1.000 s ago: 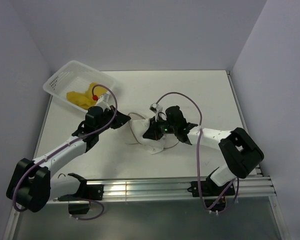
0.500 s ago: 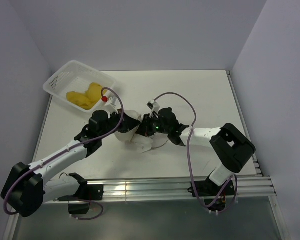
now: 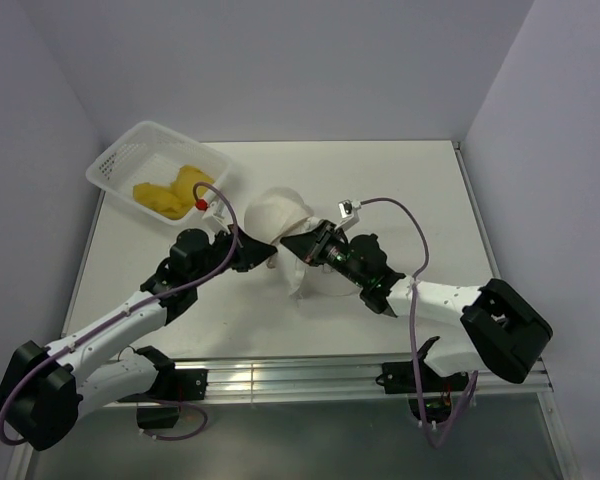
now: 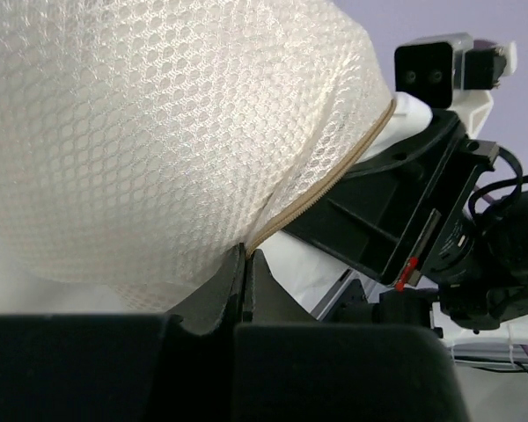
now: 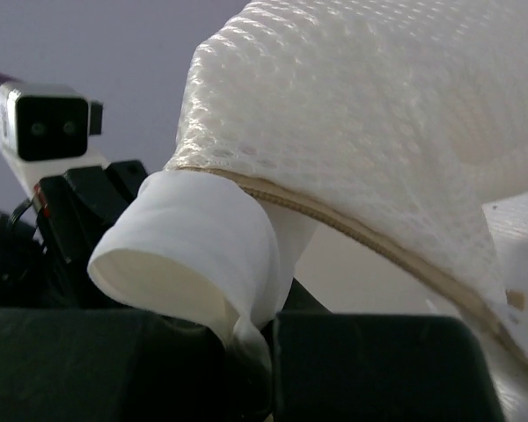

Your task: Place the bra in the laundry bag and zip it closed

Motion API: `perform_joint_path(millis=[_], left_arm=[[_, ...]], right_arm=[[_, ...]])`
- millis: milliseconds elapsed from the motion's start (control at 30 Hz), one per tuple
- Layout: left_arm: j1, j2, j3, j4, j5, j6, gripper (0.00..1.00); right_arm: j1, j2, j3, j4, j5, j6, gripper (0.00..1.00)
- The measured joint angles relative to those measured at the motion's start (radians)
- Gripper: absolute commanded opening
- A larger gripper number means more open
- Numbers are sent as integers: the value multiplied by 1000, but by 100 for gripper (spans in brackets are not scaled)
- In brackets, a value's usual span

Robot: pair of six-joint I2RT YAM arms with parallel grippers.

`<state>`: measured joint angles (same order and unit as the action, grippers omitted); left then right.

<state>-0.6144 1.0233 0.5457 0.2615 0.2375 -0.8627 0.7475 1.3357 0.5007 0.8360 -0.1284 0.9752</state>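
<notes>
The small round laundry bag of translucent white mesh [image 3: 278, 215] sits at the centre of the top view, held between the two grippers over the middle of the white table [image 3: 410, 185]. Its tan zip [image 4: 334, 171] runs along the bag's lower edge. Bare tabletop lies open to the upper right and right. At the upper left, a white perforated plastic basket [image 3: 115, 165] sits on the table's corner and holds the yellow bra [image 3: 170, 195], well apart from the bag.

A small mark on the bag at the right edge of the right wrist view is too blurred to read.

The left gripper [image 3: 263, 255] reaches in diagonally from the lower left. Its jaws are pressed together on the mesh at the zip seam. The right gripper [image 3: 302, 247] comes from the lower right and is clamped on a smooth white fold [image 5: 189, 251] of the bag.
</notes>
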Motion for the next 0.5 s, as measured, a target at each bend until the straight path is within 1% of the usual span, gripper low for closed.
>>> perform_joint_path(millis=[133,300,367,500], left_arm=[[-2,7,-13,37,23,-32,0],[-5,28,-61,77,87,-101,0],[-6,28,-80,80,111,-132,0],[-6,26,-109,93,145,-193,0]], right_arm=[[51,8,17,-52,144,6,0],[75,143,77,-128,270,53,0],[75,172,81,-190,320,69,0],[80,177,128,-312,405,82,0]])
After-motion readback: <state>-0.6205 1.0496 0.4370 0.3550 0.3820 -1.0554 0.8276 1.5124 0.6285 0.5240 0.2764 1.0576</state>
